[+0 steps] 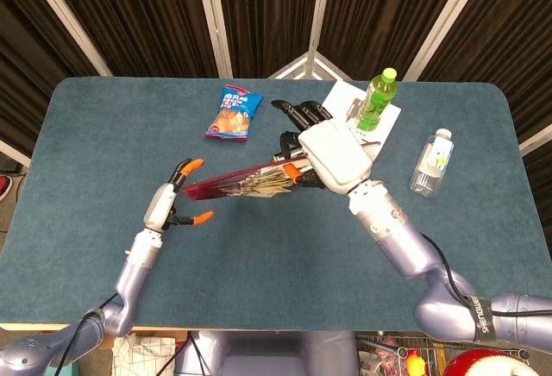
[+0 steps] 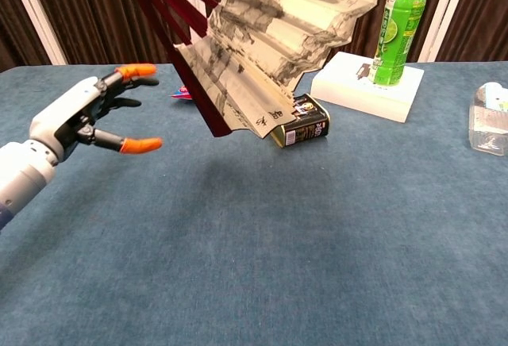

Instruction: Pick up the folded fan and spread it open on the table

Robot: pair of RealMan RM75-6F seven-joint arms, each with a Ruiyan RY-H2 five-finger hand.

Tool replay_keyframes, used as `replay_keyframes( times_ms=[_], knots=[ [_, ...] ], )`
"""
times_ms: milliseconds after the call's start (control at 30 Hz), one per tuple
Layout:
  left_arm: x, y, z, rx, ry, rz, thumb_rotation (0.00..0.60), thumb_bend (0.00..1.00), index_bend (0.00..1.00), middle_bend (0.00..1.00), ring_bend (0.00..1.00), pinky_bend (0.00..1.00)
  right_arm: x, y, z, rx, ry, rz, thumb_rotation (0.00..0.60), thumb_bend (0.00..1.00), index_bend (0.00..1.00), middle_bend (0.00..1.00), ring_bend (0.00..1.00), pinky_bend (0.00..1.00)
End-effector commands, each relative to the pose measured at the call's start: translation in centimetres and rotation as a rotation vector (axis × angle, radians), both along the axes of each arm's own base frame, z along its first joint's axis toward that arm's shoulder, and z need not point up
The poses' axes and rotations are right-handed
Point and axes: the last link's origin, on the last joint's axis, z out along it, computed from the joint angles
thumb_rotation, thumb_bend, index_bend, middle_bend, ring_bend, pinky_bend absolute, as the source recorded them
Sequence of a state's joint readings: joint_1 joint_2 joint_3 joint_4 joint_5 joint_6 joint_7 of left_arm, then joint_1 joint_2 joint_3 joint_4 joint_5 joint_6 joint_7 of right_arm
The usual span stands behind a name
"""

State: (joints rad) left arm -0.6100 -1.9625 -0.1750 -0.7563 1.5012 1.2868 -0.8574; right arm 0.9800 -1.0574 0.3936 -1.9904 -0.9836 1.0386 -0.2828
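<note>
Over on the left, the left hand (image 2: 75, 120) hovers with fingers spread wide and holding nothing, just short of the folding fan (image 2: 270, 40), which hangs partly opened above the table (image 1: 103, 134), its dark red ribs toward that hand and its far end held in the fingers of the right hand (image 1: 332, 156). It looks light, with stiff ribs but thin, tearable paper, so I'd take the outer rib, not the leaf. Clutter sits close: a snack packet (image 1: 235, 112), a small tin (image 2: 298, 121) under the fan, a green bottle (image 1: 374, 100) on a white box (image 2: 365, 88), and a water bottle (image 1: 430, 162) at far right.
</note>
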Motion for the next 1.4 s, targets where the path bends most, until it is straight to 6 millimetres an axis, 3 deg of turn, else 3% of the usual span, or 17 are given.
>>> replay_keyframes(
  times_ms=[33, 167, 400, 600, 967, 1133, 1400],
  knots=[
    [1.4, 0.1, -0.2, -0.014, -0.08, -0.008, 0.6, 0.0, 0.07, 0.09, 0.0, 0.11, 0.0, 0.2, -0.4, 0.006, 0.009, 0.006, 0.6, 0.49, 0.87, 0.14, 0.2, 0.17],
    [2.6, 0.2, -0.8, -0.056, -0.122, -0.012, 0.6, 0.0, 0.09, 0.1, 0.0, 0.11, 0.3, 0.4, -0.8, 0.013, 0.014, 0.015, 0.6, 0.49, 0.87, 0.14, 0.2, 0.17],
    [4.0, 0.2, -2.1, -0.124, -0.144, 0.007, 0.6, 0.03, 0.24, 0.17, 0.0, 0.11, 1.1, 0.9, -1.2, 0.017, 0.015, 0.036, 0.6, 0.49, 0.87, 0.14, 0.2, 0.17],
    [5.1, 0.2, -3.5, -0.155, -0.147, 0.027, 0.6, 0.22, 0.4, 0.22, 0.0, 0.11, 1.5, 1.3, -1.3, 0.02, 0.021, 0.047, 0.6, 0.49, 0.87, 0.14, 0.2, 0.17],
    [7.1, 0.1, -4.5, -0.129, -0.172, 0.022, 0.6, 0.42, 0.72, 0.32, 0.0, 0.15, 1.2, 1.4, -1.0, 0.018, 0.026, 0.044, 0.6, 0.49, 0.87, 0.14, 0.2, 0.17],
    [6.7, 0.3, -4.1, -0.1, -0.134, 0.019, 0.6, 0.44, 0.77, 0.33, 0.0, 0.15, 0.8, 1.2, -0.4, 0.005, 0.022, 0.033, 0.6, 0.49, 0.87, 0.14, 0.2, 0.17],
    [3.7, 0.9, -2.5, -0.037, -0.075, 0.039, 0.6, 0.44, 0.77, 0.33, 0.0, 0.15, -0.9, 0.1, 0.6, -0.023, 0.023, -0.028, 0.6, 0.49, 0.87, 0.14, 0.2, 0.17]
  ],
)
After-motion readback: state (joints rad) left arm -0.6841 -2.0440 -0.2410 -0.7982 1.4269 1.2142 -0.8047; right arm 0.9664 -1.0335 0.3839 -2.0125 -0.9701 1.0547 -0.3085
